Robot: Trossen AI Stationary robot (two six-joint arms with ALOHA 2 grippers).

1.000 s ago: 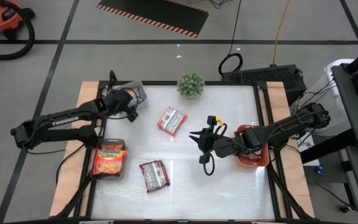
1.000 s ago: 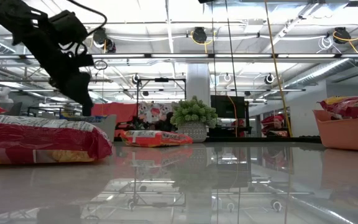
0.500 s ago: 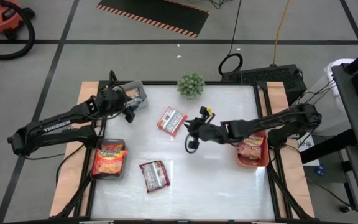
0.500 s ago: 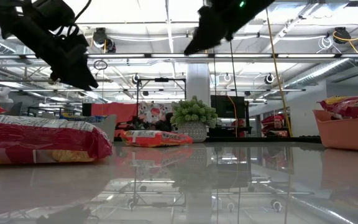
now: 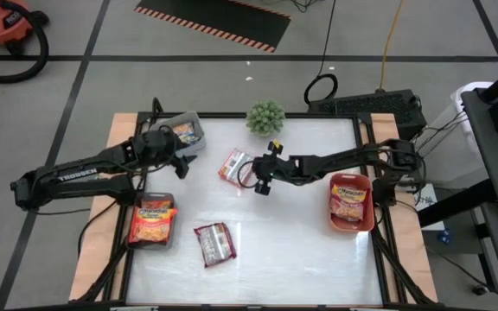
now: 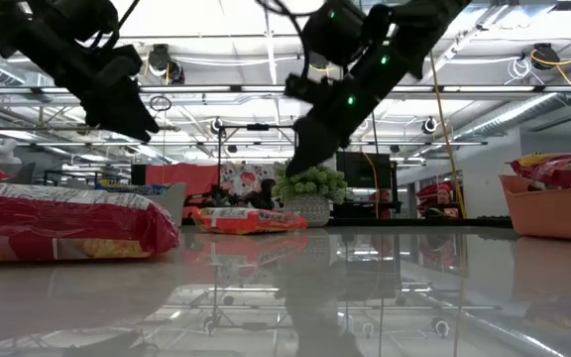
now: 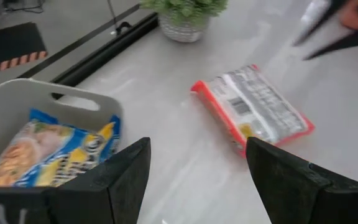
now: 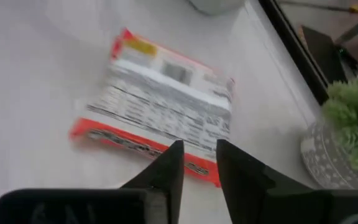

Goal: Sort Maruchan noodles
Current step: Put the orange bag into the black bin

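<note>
A red-and-white Maruchan noodle packet [image 5: 235, 164] lies flat on the white table at centre far, printed back up [image 8: 160, 118]. My right gripper [image 5: 259, 180] hovers just to its right, slanting down. Its fingers [image 8: 169, 171] stand a narrow gap apart with nothing between them. My left gripper [image 5: 181, 159] hangs wide open and empty [image 7: 194, 180] beside the far grey bin [image 5: 186, 131], which holds a yellow-and-blue packet [image 7: 55, 149]. Another red packet [image 5: 214, 244] lies flat near the front.
An orange bin [image 5: 363, 223] at the right edge holds a red packet [image 5: 349, 199]. A second grey bin [image 5: 168, 242] at the near left holds a red-and-yellow packet [image 5: 151, 219]. A potted plant [image 5: 265, 117] stands at the far edge.
My right gripper has swung from beside the orange bin toward the table's left and far side, and it has come down near the red-and-white packet. The packet in the orange bin, covered by the arm before, now shows. My left gripper has drawn back a little from the far grey bin.
</note>
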